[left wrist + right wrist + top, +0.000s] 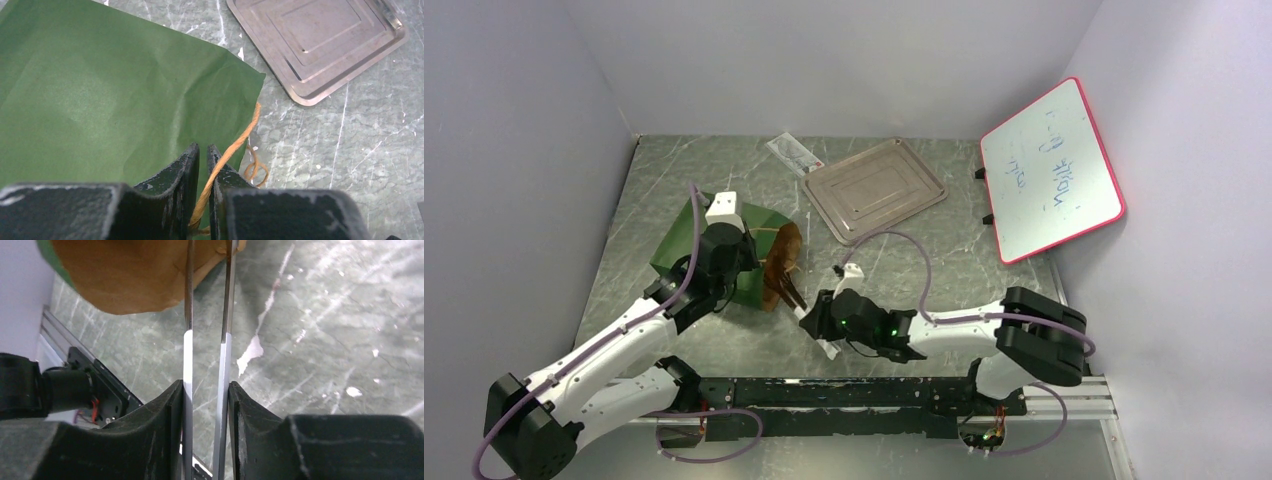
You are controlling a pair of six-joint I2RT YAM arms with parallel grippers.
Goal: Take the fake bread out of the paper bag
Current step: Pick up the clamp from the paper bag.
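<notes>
The dark green paper bag [686, 240] lies on its side, its brown kraft mouth [782, 262] facing right. My left gripper [203, 148] is shut on the bag's tan twine handle [235, 145], over the green paper [100, 90]. My right gripper [205, 385] is shut on a pair of metal tongs [188, 350]. Its fingers press the two arms from both sides. The tong tips reach up to the brown mouth of the bag [125, 275]. In the top view the right gripper [812, 312] sits just right of the mouth. The fake bread is hidden.
A flat metal tray [874, 188] lies behind the bag, also in the left wrist view [320, 40]. A small plastic packet [794, 153] sits near the back wall. A pink-framed whiteboard [1051, 170] leans at the right. The arms' mounting rail [874, 395] runs along the near edge.
</notes>
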